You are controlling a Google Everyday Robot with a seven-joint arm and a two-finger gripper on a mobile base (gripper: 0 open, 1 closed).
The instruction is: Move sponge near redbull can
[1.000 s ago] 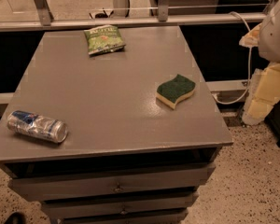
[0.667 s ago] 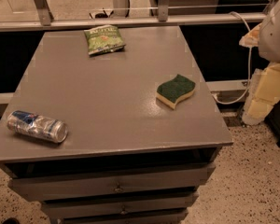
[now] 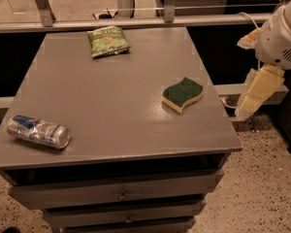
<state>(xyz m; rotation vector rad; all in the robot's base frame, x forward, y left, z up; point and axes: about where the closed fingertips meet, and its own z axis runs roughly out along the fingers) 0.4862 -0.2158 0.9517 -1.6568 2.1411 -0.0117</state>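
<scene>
Gripper [image 3: 252, 98], open, hangs apart from wavy green-topped, yellow-foam sponge [image 3: 183, 94].

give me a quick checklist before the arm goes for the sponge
1. Sponge in view, green side up, nothing on it or touching it: ok.
2. Redbull can located, lying on its side near the table's front left corner: ok.
3. Stretch of table between sponge and can free of other things: ok.
4. Snack bag out of the way, at the far edge: ok.
5. Gripper positioned above the sponge: not ok, it hangs off the table's right side, apart from the sponge.
6. Can safe from rolling when the sponge arrives: cannot tell.
</scene>
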